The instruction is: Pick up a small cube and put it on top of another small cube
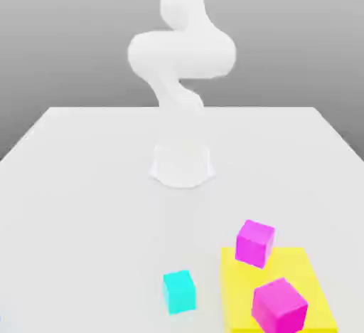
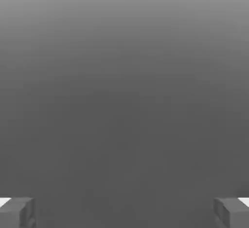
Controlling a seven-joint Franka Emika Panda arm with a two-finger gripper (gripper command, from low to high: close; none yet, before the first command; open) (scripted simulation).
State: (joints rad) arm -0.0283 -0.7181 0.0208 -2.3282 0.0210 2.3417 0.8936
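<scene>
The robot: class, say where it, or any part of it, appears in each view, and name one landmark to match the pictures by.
Exterior view: the white robot arm fills the upper middle, its base on the pale table.
Hand view: its open gripper, jaws well apart near opposite edges.
Shared landmark: apparently the grey background, though it is featureless.

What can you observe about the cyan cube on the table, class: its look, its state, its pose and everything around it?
The cyan cube is a plain, evenly coloured block with flat faces and fairly crisp edges, smooth-looking, with no markings visible. Its top is a lighter shade than its sides. It sits flat on the white table, turned slightly, and looks whole. The yellow slab lies beside it, towards the exterior view's right, with a gap between. Only the table appears to touch it.
</scene>
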